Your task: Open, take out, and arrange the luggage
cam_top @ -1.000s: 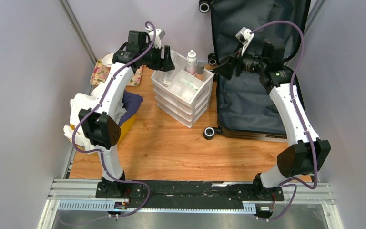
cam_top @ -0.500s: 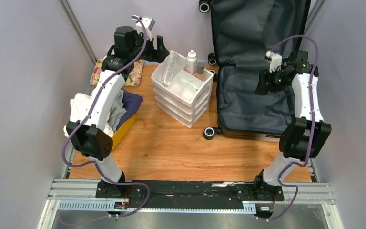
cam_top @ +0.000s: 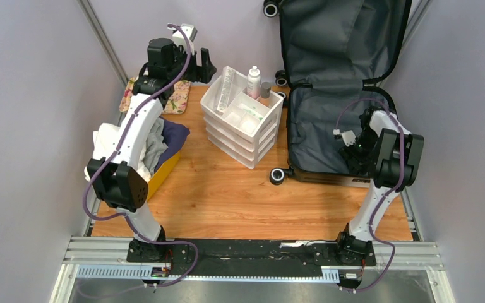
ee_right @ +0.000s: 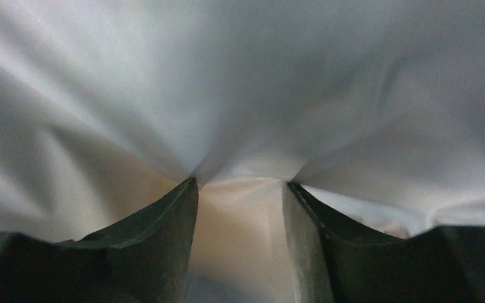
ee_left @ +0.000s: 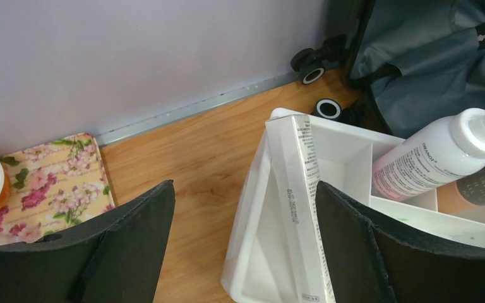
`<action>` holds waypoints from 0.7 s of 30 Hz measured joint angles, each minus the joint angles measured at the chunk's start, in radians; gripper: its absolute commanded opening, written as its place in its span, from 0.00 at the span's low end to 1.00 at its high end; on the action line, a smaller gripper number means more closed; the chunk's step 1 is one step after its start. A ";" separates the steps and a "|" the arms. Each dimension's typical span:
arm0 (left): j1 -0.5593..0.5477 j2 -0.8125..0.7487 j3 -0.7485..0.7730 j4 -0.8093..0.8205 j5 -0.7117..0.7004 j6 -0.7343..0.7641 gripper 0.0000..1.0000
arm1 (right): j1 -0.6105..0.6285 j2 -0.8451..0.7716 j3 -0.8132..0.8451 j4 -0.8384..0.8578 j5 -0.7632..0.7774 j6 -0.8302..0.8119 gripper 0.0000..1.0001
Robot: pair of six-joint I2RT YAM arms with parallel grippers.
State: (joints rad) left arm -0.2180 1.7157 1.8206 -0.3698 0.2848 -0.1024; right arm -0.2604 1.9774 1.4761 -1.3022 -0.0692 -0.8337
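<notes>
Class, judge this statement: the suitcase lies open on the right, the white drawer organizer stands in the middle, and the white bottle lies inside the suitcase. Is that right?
No. The white bottle stands in the white drawer organizer, not inside the suitcase; the top external view shows it. The rest holds.

The large suitcase with dark grey fabric lining (cam_top: 319, 136) lies open at the upper right of the overhead view, base flat on the wooden bench (cam_top: 227, 196), lid standing upright behind, black wheels (cam_top: 278, 176) facing left.
</notes>
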 measured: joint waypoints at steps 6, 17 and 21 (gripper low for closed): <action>0.005 0.026 0.006 0.008 -0.007 0.000 0.90 | 0.029 0.092 0.015 0.014 -0.040 0.034 0.45; 0.009 0.033 0.006 0.009 -0.028 -0.008 0.91 | 0.172 0.111 0.169 0.044 -0.359 0.144 0.34; 0.009 0.034 0.006 0.009 -0.029 -0.008 0.91 | 0.162 0.133 0.236 0.089 -0.419 0.210 0.50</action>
State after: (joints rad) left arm -0.2089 1.7493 1.8263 -0.3607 0.2558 -0.1104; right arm -0.0982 2.1101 1.7123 -1.2137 -0.4881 -0.6239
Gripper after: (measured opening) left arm 0.911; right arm 0.414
